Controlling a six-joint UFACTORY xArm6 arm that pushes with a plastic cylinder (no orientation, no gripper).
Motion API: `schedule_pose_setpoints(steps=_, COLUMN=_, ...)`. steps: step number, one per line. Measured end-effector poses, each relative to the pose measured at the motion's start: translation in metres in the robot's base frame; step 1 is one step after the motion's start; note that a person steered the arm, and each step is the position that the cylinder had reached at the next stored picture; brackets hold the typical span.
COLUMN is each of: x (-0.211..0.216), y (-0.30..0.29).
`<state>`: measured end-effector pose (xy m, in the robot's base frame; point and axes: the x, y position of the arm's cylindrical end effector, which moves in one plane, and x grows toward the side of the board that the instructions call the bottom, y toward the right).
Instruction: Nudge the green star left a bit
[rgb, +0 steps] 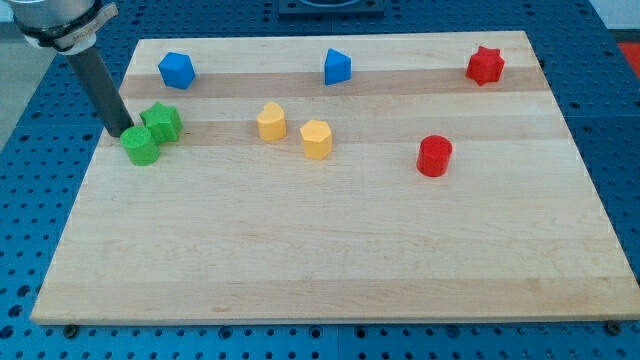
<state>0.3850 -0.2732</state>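
Green star (162, 122) near the surface's (330, 250) left edge, touching a green cylinder (141, 146) just below-left. My tip (121, 132) immediately left of both, contact unclear. No hand present: just a rod.

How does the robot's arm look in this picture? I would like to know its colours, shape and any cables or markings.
Only the arm's end shows, at the view's top left. A light grey, rounded metallic housing carries a straight, dark, nearly black rod that is round and plain. My tip is its blunt lower end. No cables, labels or markings can be seen on either part.
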Motion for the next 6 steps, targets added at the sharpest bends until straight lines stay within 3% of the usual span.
schedule_pose_setpoints(steps=3, x=0.116, y=0.081)
schedule_pose_setpoints(steps=5, x=0.114, y=0.161)
schedule_pose_setpoints(steps=6, x=0.109, y=0.164)
